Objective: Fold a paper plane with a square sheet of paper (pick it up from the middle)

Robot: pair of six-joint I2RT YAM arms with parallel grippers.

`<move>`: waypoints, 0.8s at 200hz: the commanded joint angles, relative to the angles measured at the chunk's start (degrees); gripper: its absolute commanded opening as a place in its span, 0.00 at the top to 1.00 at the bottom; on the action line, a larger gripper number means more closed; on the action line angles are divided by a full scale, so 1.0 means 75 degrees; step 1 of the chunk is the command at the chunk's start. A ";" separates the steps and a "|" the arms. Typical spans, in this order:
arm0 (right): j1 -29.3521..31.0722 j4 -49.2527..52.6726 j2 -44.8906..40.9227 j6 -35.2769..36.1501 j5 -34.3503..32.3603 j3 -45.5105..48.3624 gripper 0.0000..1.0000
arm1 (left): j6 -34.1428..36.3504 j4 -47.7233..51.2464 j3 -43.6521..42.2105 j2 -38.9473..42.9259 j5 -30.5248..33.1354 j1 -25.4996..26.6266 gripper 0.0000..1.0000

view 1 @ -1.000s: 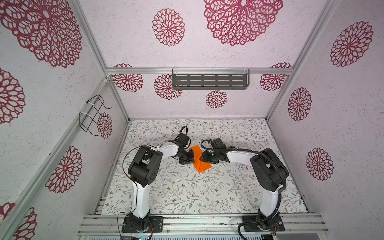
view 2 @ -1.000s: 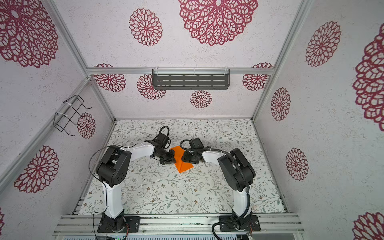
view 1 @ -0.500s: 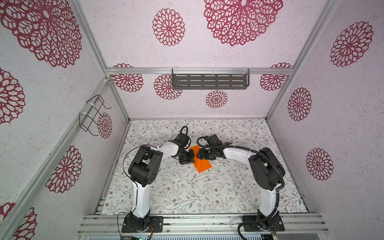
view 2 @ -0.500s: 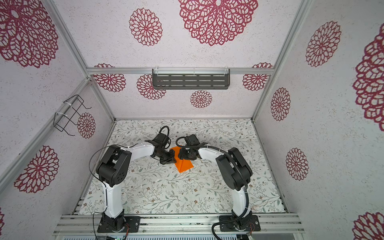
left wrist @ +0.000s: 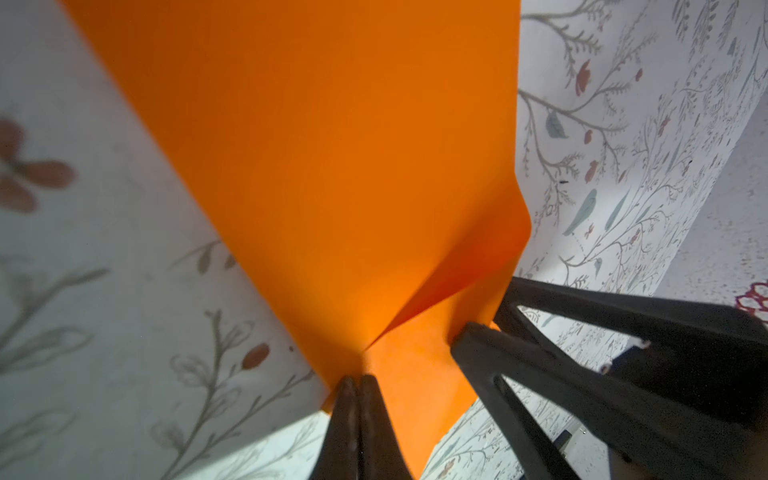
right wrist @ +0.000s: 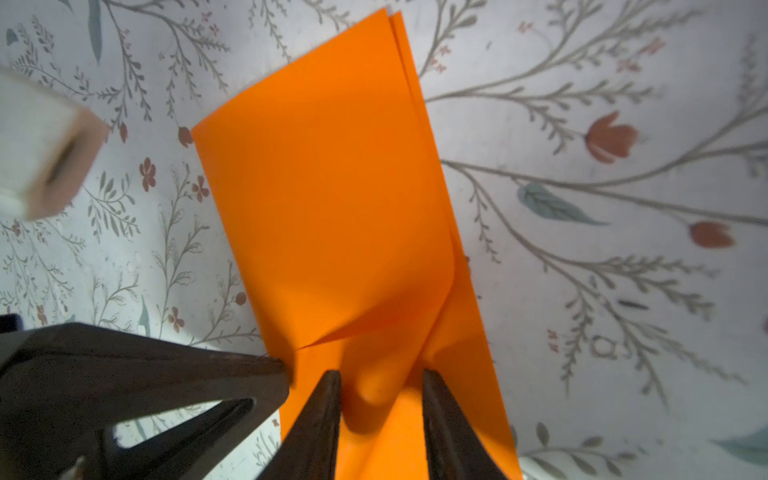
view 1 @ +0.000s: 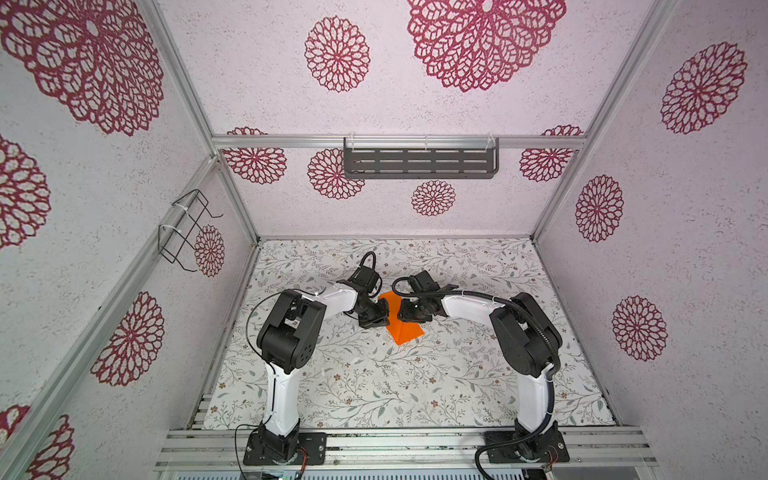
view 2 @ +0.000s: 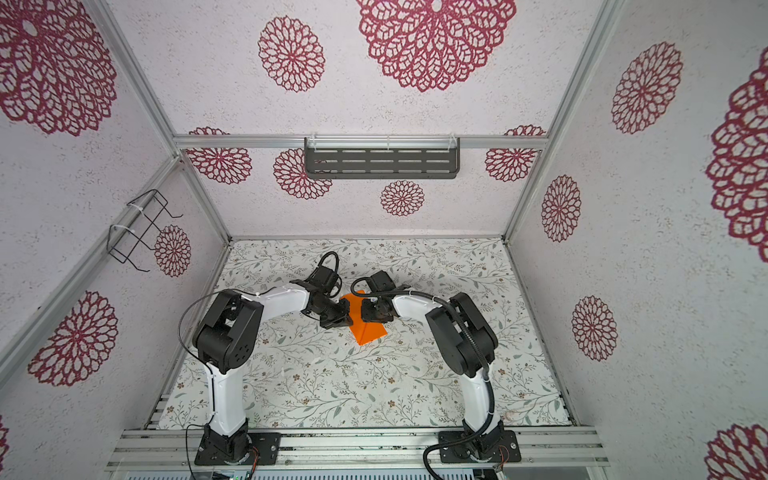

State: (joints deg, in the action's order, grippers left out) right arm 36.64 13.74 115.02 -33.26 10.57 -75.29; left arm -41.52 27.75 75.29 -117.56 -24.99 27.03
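While the left gripper [left wrist: 356, 380] clenches the square sheet of paper [left wrist: 332, 166] (doubled over), the right gripper [right wrist: 380, 378] stands with jaws apart astride a raised fold.

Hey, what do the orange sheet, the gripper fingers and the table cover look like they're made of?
Orange sheet: thin matte paper, apparently; it holds a sharp crease and curls softly.
Fingers: likely matte black plastic, judging by the moulded open ribs.
Table cover: smooth, with a floral print; paper or vinyl, unclear which.
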 commanded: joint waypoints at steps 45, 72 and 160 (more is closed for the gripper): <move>0.0059 0.0501 0.0308 -0.0434 -0.0448 0.0290 0.68 | 0.0212 -0.0145 0.0334 0.0154 0.0023 0.0032 0.83; 0.0060 0.0492 0.0323 -0.0470 -0.0439 0.0325 0.68 | 0.0301 -0.0040 0.0146 0.0470 0.0232 -0.0033 0.75; 0.0060 0.0416 0.0308 -0.0550 -0.0319 0.0313 0.67 | 0.0052 -0.0475 -0.0464 0.0506 -0.0178 -0.0092 0.61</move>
State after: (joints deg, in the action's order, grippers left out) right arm 36.82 13.15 115.02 -36.16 9.72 -74.76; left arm -40.62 26.15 72.16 -114.34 -25.12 26.68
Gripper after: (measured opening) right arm 0.329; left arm 0.392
